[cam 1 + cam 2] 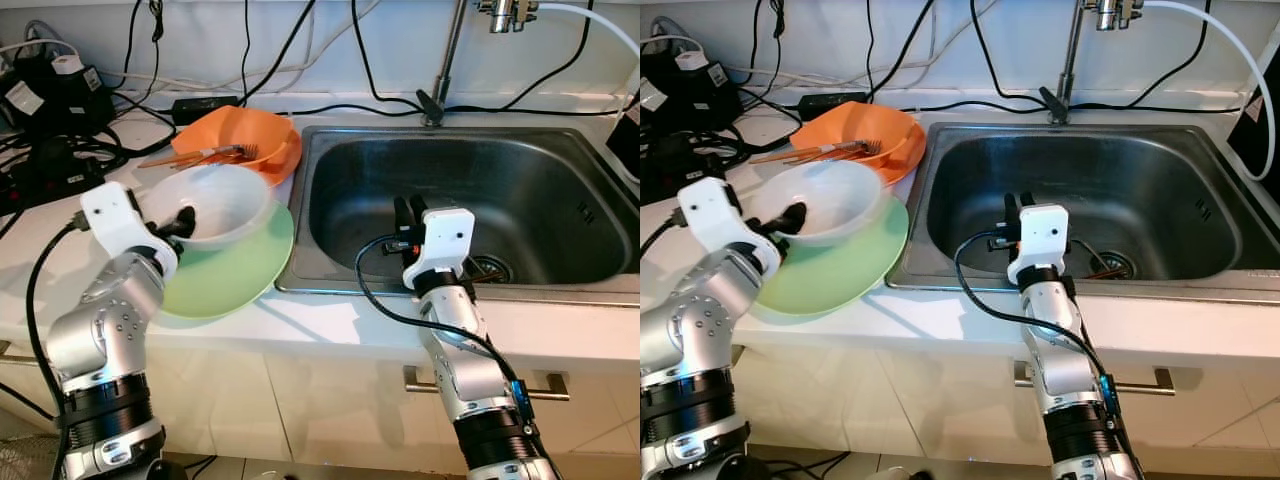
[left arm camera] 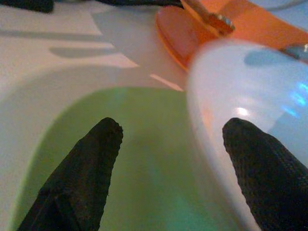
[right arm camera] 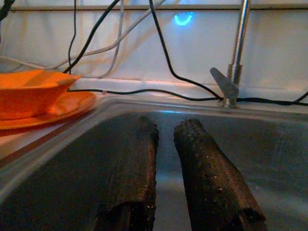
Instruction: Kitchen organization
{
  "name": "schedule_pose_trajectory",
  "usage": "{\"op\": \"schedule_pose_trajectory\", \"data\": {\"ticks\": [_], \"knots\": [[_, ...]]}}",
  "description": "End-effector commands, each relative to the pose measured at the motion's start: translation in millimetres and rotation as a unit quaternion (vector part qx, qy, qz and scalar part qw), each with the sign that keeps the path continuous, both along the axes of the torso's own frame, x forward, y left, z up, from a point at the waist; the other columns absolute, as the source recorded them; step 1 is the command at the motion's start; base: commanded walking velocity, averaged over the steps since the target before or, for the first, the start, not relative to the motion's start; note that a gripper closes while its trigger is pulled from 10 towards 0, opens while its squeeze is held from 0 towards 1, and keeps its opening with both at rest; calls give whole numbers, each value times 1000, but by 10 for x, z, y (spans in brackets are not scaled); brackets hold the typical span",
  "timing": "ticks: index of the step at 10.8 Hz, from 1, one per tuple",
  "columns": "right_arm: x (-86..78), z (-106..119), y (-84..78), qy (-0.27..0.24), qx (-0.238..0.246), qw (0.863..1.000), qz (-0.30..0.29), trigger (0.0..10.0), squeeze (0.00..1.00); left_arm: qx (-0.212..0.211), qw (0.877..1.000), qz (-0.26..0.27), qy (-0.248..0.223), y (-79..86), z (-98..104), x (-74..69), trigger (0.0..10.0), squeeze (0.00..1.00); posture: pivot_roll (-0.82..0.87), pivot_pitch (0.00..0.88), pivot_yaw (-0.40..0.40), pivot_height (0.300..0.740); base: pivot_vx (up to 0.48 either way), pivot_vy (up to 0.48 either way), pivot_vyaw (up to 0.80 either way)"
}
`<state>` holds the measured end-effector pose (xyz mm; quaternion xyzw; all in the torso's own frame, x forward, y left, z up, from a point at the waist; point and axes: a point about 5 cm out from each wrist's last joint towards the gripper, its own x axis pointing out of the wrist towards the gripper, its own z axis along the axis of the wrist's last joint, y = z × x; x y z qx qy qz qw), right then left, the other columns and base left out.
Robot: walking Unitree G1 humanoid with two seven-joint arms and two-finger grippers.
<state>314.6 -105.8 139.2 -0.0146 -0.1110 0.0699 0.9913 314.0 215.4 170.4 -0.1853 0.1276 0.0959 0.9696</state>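
A white bowl rests on a green plate on the counter left of the sink. Behind it an orange bowl holds chopsticks and a fork. My left gripper is open at the white bowl's near rim. In the left wrist view one finger hangs over the green plate and the other finger is inside the bowl. My right gripper hovers shut and empty inside the sink's near left part.
The faucet rises behind the sink, and the drain lies just right of my right wrist. Black cables and power adapters crowd the back left counter. A drawer handle sits below the counter edge.
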Motion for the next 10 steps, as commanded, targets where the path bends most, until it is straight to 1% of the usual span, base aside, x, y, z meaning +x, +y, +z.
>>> {"op": "schedule_pose_trajectory", "data": {"ticks": [1, 4, 8, 10], "knots": [[9, -1, 21, 5, -4, 1000, 6, 10000, 0, -6, 1000, -10, 0, -53, 24, 26, 0, 0, 54, 0, 64, 740, 0, 0, 0], [17, 4, 18, 5, -7, 1000, 7, 10000, 0, -22, 1000, -20, -2, -96, 43, 48, 0, 0, 51, 0, 64, 740, 0, 0, 0], [27, 3, 30, 7, -7, 1000, 8, 10000, 0, -20, 999, -26, 0, -96, 61, 45, 0, 0, 57, 0, 65, 740, 0, 0, 0], [30, 5, 32, 7, -8, 1000, 9, 10000, 0, -23, 999, -34, -1, -124, 73, 41, 0, 0, 58, 0, 64, 740, 0, 0, 0]]}}
